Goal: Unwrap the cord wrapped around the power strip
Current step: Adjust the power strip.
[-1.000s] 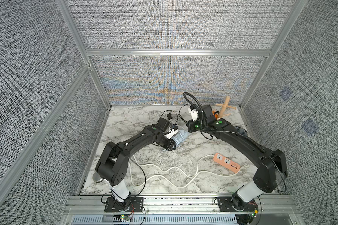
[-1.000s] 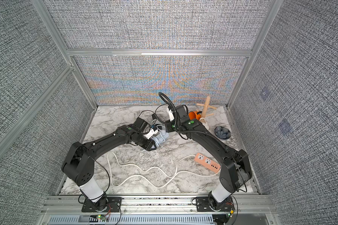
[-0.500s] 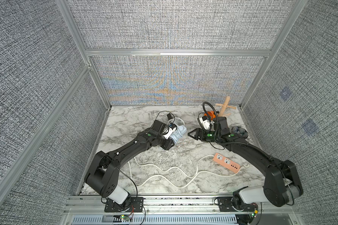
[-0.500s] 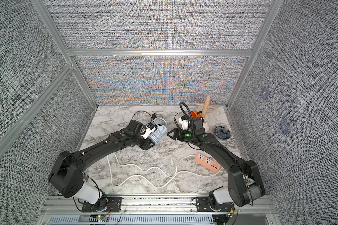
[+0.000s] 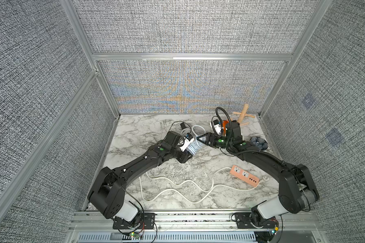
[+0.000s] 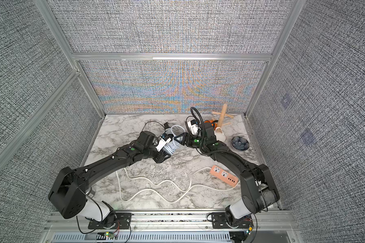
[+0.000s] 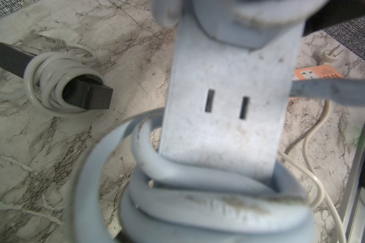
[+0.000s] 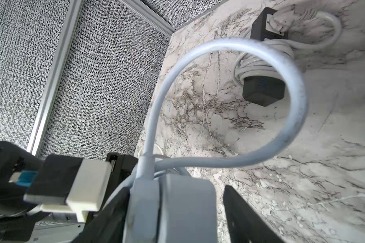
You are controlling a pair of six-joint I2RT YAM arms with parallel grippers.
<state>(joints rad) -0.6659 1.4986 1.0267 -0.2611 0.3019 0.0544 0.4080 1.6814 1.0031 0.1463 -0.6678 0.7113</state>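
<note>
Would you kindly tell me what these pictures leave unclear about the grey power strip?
Left gripper: finger contact hidden under its wrist camera in both top views; outside the left wrist view.
Turns of cord on the grey power strip: blurred in the left wrist view, tiny in top views.
Right gripper contact with the plug: cut off by the right wrist view's bottom edge.

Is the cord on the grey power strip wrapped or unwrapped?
Mostly wrapped: the cord coils around the grey power strip; one loop stands free.
</note>
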